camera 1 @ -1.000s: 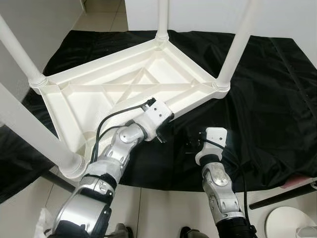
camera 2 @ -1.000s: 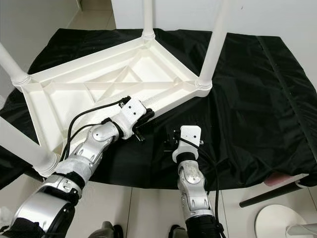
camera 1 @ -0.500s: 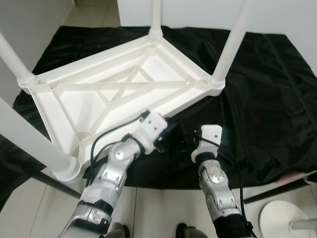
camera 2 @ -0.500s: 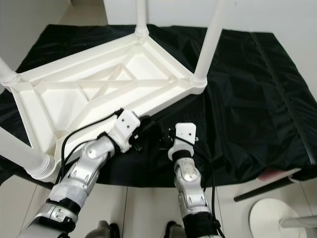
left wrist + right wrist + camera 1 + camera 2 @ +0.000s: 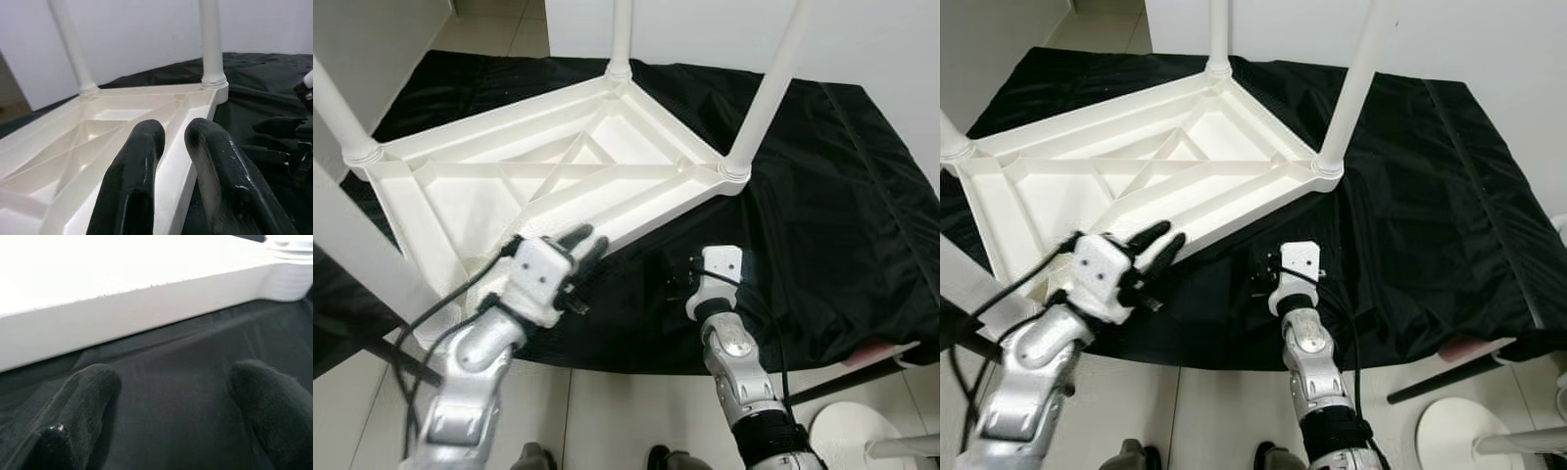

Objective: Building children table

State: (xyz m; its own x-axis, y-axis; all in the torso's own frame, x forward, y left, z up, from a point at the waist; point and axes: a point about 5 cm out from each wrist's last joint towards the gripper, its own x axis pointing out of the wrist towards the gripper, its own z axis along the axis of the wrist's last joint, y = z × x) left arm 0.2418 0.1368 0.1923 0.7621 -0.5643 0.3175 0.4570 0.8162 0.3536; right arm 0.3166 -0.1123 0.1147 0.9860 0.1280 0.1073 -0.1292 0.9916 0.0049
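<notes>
A white children's table is seen lying upside down on a black cloth spread over a worktop, with its white legs standing upward from the corners. The left tool is held just above the table's near edge, close to the middle of that edge; its two black fingers are nearly closed, a narrow gap between them, with nothing gripped. The right tool is held low over the cloth just beside the same edge, its fingers spread wide apart and empty.
</notes>
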